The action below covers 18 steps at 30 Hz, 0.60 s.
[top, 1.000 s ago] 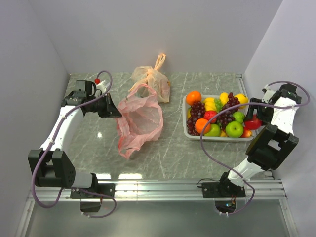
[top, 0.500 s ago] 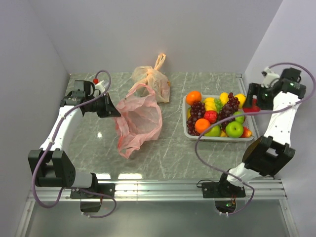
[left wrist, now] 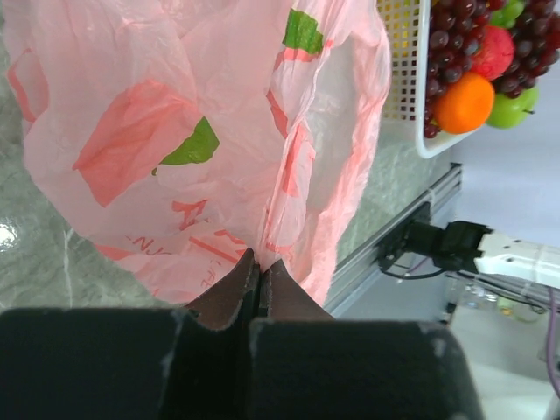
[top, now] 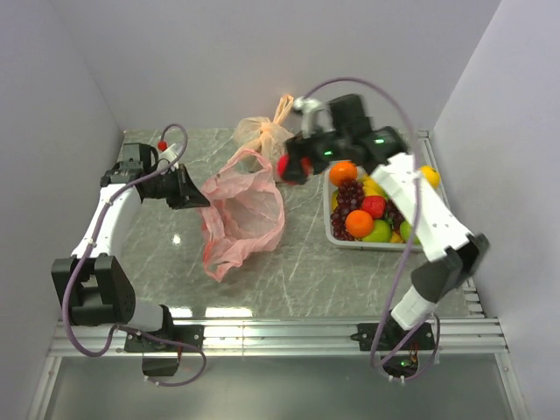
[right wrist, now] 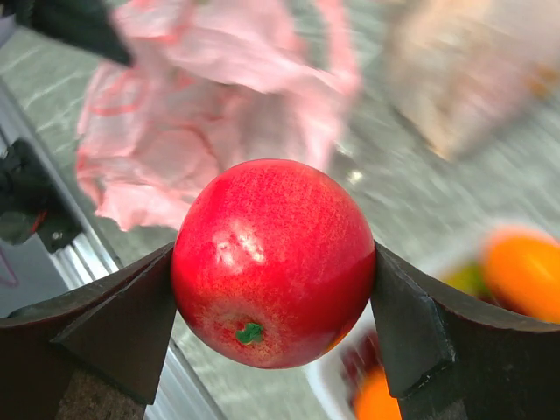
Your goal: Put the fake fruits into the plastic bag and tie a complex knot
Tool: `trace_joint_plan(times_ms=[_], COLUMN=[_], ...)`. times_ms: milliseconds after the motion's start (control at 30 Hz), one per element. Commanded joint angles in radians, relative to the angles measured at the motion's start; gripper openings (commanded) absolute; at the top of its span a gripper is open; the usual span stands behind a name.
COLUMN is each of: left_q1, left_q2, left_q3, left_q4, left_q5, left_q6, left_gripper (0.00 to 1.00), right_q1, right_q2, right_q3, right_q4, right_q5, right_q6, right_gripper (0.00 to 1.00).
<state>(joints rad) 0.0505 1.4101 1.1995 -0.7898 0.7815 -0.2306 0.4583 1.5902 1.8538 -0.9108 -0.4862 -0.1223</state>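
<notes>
The plastic bag [top: 245, 214] lies crumpled and pink-red on the table, mouth open upward. My left gripper [top: 201, 199] is shut on its left edge; the left wrist view shows the closed tips [left wrist: 256, 264] pinching the bag's film [left wrist: 201, 131]. My right gripper [top: 287, 168] hangs between bag and basket, shut on a glossy red apple [right wrist: 273, 262] that fills its jaws. More fake fruits, an orange [top: 342, 172], grapes [top: 350, 197] and a green apple [top: 378, 232], lie in the white basket [top: 330, 229]. No knot shows on the pink bag.
A paler orange-beige bag [top: 262, 136] with tied upright handles stands at the back, just behind the right gripper. The grey walls close in on the left, back and right. A metal rail [top: 280, 331] runs along the near edge.
The right arm swung from right of the basket leftward over it, carrying the red apple to the gap by the bag. The left gripper kept its hold on the bag.
</notes>
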Motion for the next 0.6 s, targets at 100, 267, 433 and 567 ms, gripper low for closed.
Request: trace_joint_plan(times_ms=[100,267,433,567], left_q1=[0.041,0.069,0.084,0.084], left_q2=[0.018,0.047,0.067,0.070], left_q3=[-0.009,-0.043,-0.054,-0.048], left_q4=[0.003,0.024,0.037,0.030], left_q5=[0.160,0.202,0.220,0.216], left_q6=[-0.003,-0.024,-0.032,-0.021], left_gripper=[0.00,0.00,0.00,0.00], right_q1=[0.247,0.388,0.414,0.384], right_q2=[0.183,0.286,0.333,0.251], right_q3=[0.015,0.002,0.039,0.036], right_q4=[0.151,0.227,0.211,0.178], right_q5=[0.103,0.192,0.241,0.207], right_q6=[0.021,0.018,0.039,0.032], right_gripper=[0.63,0.79,1.00,1.00])
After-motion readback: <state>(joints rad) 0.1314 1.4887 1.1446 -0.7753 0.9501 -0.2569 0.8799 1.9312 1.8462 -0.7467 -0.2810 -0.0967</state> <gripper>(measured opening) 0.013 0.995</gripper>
